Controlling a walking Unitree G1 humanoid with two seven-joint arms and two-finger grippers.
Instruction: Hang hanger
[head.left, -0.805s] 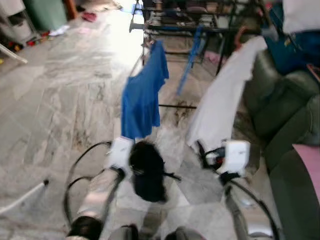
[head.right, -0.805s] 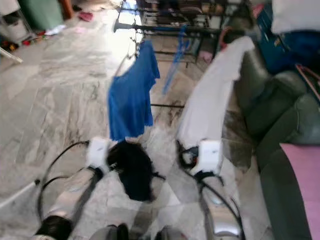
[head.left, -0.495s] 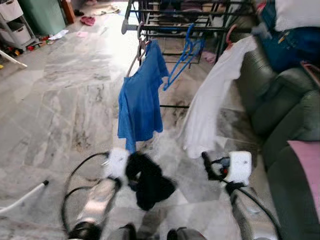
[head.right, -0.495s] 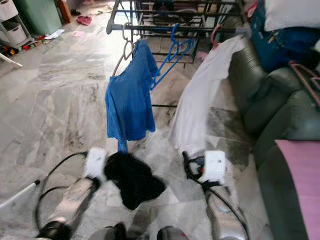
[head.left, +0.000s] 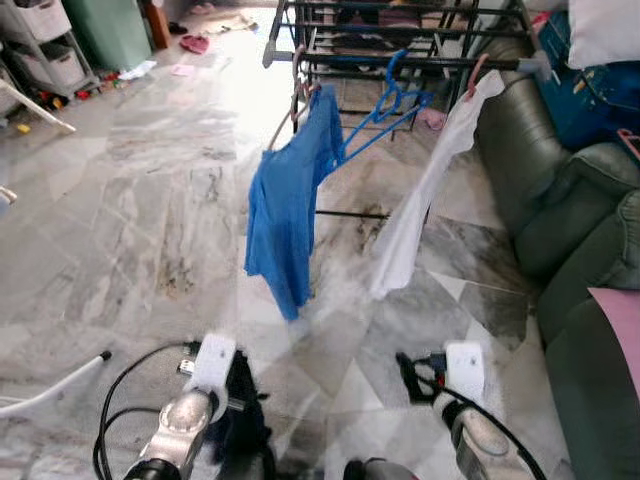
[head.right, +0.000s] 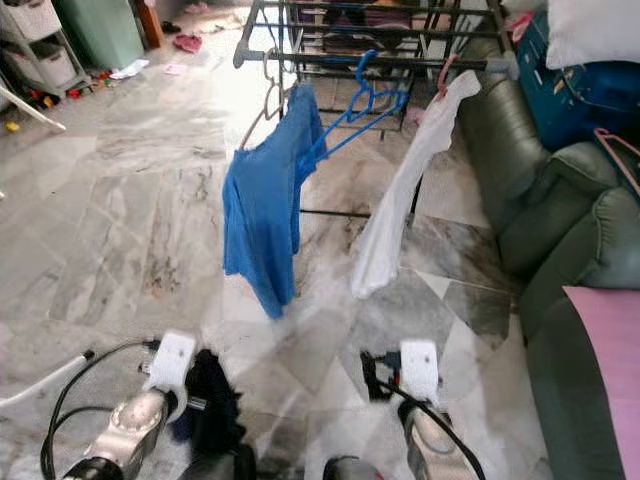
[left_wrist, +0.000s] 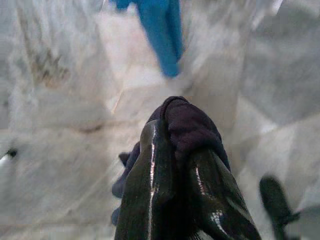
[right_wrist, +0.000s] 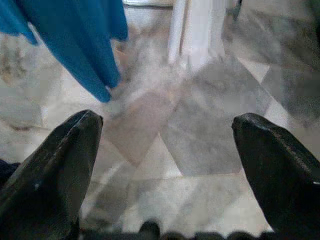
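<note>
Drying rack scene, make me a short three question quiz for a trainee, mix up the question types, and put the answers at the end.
1. True or false: the blue shirt hangs on the drying rack to the left of the white garment.
2. What does the left gripper hold?
A. an empty blue hanger
B. a dark garment
C. nothing
3. Fill in: the right gripper has its fingers ____.

Key
1. True.
2. B, the dark garment is bunched between its fingers.
3. Open, wide apart with only floor tiles between them.
</note>
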